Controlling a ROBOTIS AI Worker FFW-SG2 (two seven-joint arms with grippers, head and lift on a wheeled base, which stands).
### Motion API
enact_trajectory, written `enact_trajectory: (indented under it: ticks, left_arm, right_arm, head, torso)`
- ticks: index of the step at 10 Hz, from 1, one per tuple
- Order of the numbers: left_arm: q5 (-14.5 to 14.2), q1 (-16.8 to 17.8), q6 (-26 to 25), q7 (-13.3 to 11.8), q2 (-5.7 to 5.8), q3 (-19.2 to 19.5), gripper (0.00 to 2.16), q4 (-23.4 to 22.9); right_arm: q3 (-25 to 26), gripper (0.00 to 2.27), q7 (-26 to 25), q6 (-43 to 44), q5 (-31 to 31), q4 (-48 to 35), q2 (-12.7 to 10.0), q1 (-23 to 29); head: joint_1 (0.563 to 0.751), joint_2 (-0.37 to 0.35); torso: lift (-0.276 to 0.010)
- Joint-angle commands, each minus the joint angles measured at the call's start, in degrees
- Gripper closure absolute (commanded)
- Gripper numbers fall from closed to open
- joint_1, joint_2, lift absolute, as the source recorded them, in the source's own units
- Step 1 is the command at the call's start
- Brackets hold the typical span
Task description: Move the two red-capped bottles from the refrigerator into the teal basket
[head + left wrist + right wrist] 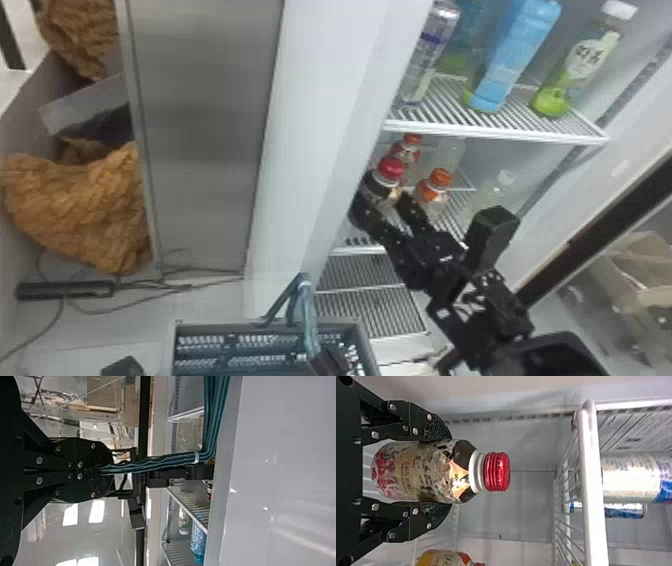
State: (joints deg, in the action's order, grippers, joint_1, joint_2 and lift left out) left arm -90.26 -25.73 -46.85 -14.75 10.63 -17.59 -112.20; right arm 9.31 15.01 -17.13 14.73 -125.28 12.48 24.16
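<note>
So right claw [445, 471] hugs the red-capped bottle [425, 471], probably for lifting. Left claw [106, 470] pinches the basket handle [170, 460], likely for steadiness.

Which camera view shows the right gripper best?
The right wrist view: the right gripper is close, both jaws against the red-capped bottle. The head view shows it smaller; the left wrist view, farther off, partly hidden.

A red-capped bottle [389, 172] is clasped upright by the right gripper [383, 202], a second bottle [411, 144] beyond; the teal basket's [220, 327] handle, by the left gripper [329, 359].
</note>
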Motion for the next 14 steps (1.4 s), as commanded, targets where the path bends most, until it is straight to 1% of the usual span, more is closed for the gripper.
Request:
enact_trajectory:
  ticks: [1,4,5,7,11,13,14]
  left_arm:
    - [0.00,0.00,0.16,-0.01,0.00,0.11,1.15,-0.09]
    - [0.00,-0.14,0.30,-0.10,-0.09,0.23,1.16,0.05]
    - [0.00,-0.14,0.30,-0.01,-0.09,0.34,1.15,-0.09]
    - [0.00,-0.28,0.30,-0.01,-0.09,0.34,1.15,0.05]
    - [0.11,-0.42,0.30,-0.10,-0.09,0.57,1.16,0.05]
    - [0.11,-0.56,0.16,-0.10,-0.09,0.57,1.15,-0.09]
    - [0.11,-0.56,0.30,-0.10,-0.09,0.57,1.15,-0.09]
  right_arm:
    - [0.40,0.69,0.72,-3.96,1.15,-4.87,-0.09,3.26]
    - [1.31,0.69,2.74,-11.97,2.29,-12.32,-0.09,7.90]
    - [2.11,0.69,3.10,-14.50,2.29,-14.85,-0.53,9.72]
    - [5.31,0.69,4.85,-21.25,1.72,-19.07,-1.32,12.68]
    - [7.94,0.69,5.12,-33.21,1.72,-27.51,-2.81,17.46]
    - [8.17,0.69,5.12,-38.97,2.18,-30.88,-2.81,19.43]
    - [8.28,0.69,5.21,-40.10,2.52,-31.16,-2.81,19.99]
  head:
    - [0.695,-0.350]
    - [0.695,-0.350]
    - [0.695,-0.350]
    - [0.695,-0.350]
    - [0.695,-0.350]
    - [0.695,-0.350]
    - [0.695,-0.350]
  torso:
    - [-0.224]
    - [-0.224]
    - [-0.224]
    - [-0.224]
    - [-0.224]
    - [-0.224]
    - [-0.224]
